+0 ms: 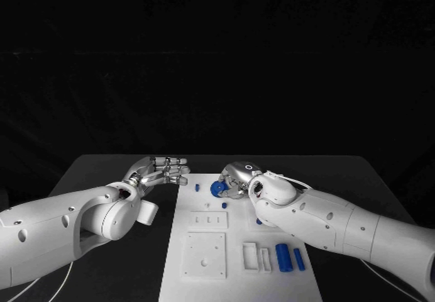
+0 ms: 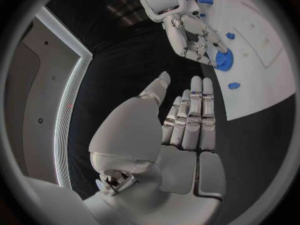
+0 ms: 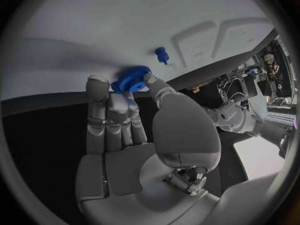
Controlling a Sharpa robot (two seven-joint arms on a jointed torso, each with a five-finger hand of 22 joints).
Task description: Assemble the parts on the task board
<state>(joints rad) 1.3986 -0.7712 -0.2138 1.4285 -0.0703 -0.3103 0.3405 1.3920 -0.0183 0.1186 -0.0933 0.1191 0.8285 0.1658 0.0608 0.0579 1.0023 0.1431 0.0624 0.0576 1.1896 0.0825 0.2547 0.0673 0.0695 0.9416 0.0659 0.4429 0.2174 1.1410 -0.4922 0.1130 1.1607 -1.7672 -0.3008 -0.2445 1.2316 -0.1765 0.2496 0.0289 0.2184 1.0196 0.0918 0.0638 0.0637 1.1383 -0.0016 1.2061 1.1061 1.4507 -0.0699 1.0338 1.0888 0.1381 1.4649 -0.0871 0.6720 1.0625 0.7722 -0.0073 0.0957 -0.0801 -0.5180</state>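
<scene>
My right hand (image 1: 237, 181) is the one at work: its fingers (image 3: 100, 92) are pinched round the small blue toothed gear wheel (image 3: 132, 78), thumb on one side of the rim and the others on the opposite side. The gear sits at the far end of the white plastic task board (image 1: 237, 277), at about 12 o'clock on the plate, and I cannot tell whether it is already seated on the board or a shade above it. From my fingers the gear lies straight ahead, its flat face turned to the board, so I judge the next move to be a press downward. A short blue peg (image 3: 162, 54) stands just beside it. My left hand (image 1: 161, 171) hovers over the black worktop (image 1: 109, 167) at the board's 10 o'clock, fingers straight, close side by side, holding nothing. The right arm reaches forward, its wrist bent down toward the board.
</scene>
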